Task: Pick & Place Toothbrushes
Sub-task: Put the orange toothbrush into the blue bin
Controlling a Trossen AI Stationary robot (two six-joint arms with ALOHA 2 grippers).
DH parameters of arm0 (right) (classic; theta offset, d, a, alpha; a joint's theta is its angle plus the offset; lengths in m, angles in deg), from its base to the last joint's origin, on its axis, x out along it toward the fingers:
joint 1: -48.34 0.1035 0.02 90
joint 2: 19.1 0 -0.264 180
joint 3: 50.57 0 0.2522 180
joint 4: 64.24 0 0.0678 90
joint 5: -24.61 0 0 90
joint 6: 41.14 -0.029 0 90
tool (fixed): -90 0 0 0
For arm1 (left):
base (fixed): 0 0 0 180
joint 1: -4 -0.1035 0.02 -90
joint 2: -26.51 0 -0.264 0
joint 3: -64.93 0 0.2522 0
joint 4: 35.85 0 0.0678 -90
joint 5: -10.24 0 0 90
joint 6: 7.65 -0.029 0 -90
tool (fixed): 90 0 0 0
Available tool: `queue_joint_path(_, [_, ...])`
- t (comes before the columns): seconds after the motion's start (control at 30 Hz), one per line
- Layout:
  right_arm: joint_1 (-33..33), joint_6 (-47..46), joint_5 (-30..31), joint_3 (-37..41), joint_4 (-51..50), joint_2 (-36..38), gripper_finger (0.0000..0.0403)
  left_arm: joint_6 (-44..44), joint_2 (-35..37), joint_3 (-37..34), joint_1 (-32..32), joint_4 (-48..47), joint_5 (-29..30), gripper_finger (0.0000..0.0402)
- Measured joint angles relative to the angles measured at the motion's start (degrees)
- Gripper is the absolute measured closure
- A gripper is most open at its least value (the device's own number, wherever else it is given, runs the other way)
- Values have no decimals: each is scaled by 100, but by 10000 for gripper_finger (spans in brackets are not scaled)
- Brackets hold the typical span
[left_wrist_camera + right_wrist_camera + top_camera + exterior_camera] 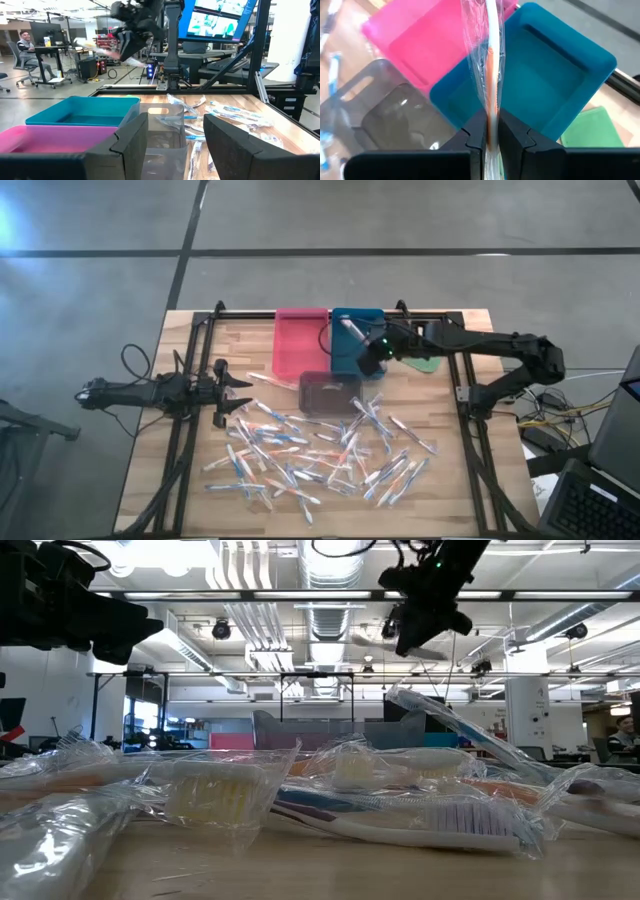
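Many wrapped toothbrushes point(320, 455) lie in a loose heap on the wooden table's near half, and they fill the low view's foreground point(400, 810). My right gripper point(368, 352) hangs above the blue tray point(357, 340), shut on one wrapped toothbrush point(487, 50) with an orange accent. A pink tray point(300, 340) stands to the left of the blue one, and a grey see-through tray point(330, 392) nearer. My left gripper point(235, 390) waits at the table's left side, open and level, with nothing between its fingers point(135, 135). My right gripper pinches the toothbrush's stem in its clear wrapper point(491, 112) between the two fingers. The fingers slant down from the table's right side. The brush runs on past the fingertips toward the far left point(347, 328), lifted clear above the blue tray point(560, 75).
A flat green piece point(425, 365) lies on the table right of the blue tray. Black frame rails point(465, 380) run along the table's left, right and far sides. A person sits at a desk point(25, 42) in the room beyond.
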State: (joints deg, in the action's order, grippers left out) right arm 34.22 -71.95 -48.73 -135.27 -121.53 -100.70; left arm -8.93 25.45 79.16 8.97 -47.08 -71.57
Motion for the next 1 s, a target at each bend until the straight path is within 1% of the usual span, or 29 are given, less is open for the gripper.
queue_joint_path(0.13, [-312, 81, -326, -117, 13, -244, 374, -2, 0, -2, -2, 0, 0, 204])
queue_joint_path(0.3, [-530, 53, -503, -282, 0, -540, 374, -2, 2, -1, 0, 0, 0, 204])
queue_joint_path(0.43, [-625, -223, -606, -456, 9, -837, 374, -1, 0, 0, -1, 0, 0, 204])
queue_joint_path(0.63, [-631, -378, -602, -828, 15, -1412, 374, -2, 2, 0, 0, 0, 0, 204])
queue_joint_path(0.73, [-631, -554, -399, -934, 6, -1615, 374, -1, 0, 0, 0, 0, 0, 204])
queue_joint_path(0.87, [-635, -721, -181, -908, -31, -1687, 374, -2, 1, 0, -1, 0, 0, 204])
queue_joint_path(1.0, [-663, -1130, -171, -844, -264, -1635, 374, 0, 2, 0, 0, 0, 0, 204])
